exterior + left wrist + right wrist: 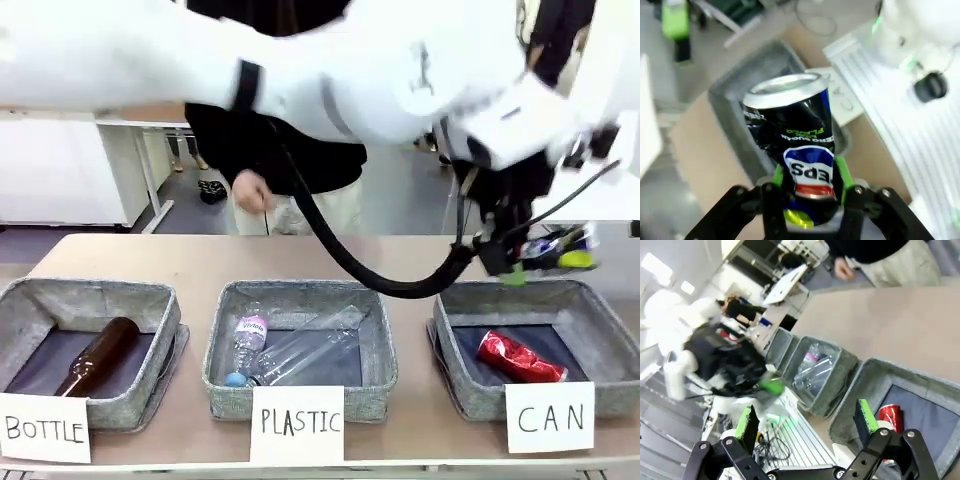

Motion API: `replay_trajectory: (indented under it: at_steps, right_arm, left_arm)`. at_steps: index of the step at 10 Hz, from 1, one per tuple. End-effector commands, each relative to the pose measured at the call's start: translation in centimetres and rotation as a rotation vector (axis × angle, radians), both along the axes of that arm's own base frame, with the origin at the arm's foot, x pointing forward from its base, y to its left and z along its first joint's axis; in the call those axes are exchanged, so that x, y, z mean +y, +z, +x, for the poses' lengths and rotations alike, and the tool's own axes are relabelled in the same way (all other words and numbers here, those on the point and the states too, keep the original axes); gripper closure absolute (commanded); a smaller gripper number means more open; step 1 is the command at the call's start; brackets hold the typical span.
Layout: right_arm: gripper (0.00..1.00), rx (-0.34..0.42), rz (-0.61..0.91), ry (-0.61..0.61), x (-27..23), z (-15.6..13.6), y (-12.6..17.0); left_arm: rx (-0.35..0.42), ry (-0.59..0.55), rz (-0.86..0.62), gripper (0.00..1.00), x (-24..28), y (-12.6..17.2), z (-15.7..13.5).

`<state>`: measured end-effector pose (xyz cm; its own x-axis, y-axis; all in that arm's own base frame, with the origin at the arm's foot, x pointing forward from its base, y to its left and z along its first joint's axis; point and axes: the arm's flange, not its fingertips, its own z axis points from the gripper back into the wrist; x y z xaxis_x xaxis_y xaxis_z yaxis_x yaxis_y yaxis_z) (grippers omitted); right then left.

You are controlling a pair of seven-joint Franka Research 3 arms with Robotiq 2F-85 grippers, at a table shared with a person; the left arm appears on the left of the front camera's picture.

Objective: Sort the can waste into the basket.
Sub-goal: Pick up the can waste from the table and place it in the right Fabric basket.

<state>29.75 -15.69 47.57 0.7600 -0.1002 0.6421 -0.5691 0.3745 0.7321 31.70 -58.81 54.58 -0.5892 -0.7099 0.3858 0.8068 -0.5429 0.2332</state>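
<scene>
**Dark can held over the CAN basket, red one already inside**

Front: my left fingers (512,276) are clamped on the dark can (556,248), up in the air over the far side of the CAN basket (604,312). The red can (518,357) lies on the basket's dark base. Left wrist: the green pads (842,175) squeeze the dark can (790,120) low down, silver end pointing away, with the basket (732,97) below it. Right wrist: my right fingers (746,422) are spread wide with nothing between them, and past them I can see the basket (860,385) and the red can (889,415).
</scene>
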Motion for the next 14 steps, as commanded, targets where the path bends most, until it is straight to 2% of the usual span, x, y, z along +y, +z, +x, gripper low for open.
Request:
replay_trajectory:
  at_steps: [1,3,4,5,7,11,12,13,14]
  right_arm:
    - [0.0,-0.005,0.006,-0.008,-0.3,0.5,0.3]
    - [0.0,-0.005,0.006,-0.008,-0.3,0.5,0.3]
    - [0.0,-0.005,0.006,-0.008,-0.3,0.5,0.3]
    - [0.0,-0.005,0.006,-0.008,-0.3,0.5,0.3]
    - [0.0,-0.005,0.006,-0.008,-0.3,0.5,0.3]
    - [0.0,-0.005,0.006,-0.008,-0.3,0.5,0.3]
    - [0.0,-0.005,0.006,-0.008,-0.3,0.5,0.3]
    - [0.0,-0.005,0.006,-0.008,-0.3,0.5,0.3]
    - [0.0,-0.005,0.006,-0.008,-0.3,0.5,0.3]
  left_arm:
    - [-0.03,-0.007,-0.058,0.56,0.7,3.7,-3.4]
    - [-0.03,-0.007,-0.058,0.56,0.7,3.7,-3.4]
    - [-0.004,-0.003,-0.017,0.56,-0.4,0.5,0.3]
    - [0.031,-0.03,0.016,0.56,-3.3,-2.1,1.7]
    - [-0.023,-0.073,0.015,0.56,-6.8,-5.1,1.9]
    - [-0.07,-0.043,0.104,0.56,-10.9,-10.3,1.4]
    - [-0.049,-0.044,0.123,0.46,-11.2,-11.0,1.5]
    - [-0.078,-0.057,0.137,0.0,-11.3,-11.2,1.3]
    - [-0.088,-0.056,0.137,0.0,-11.2,-11.2,1.2]
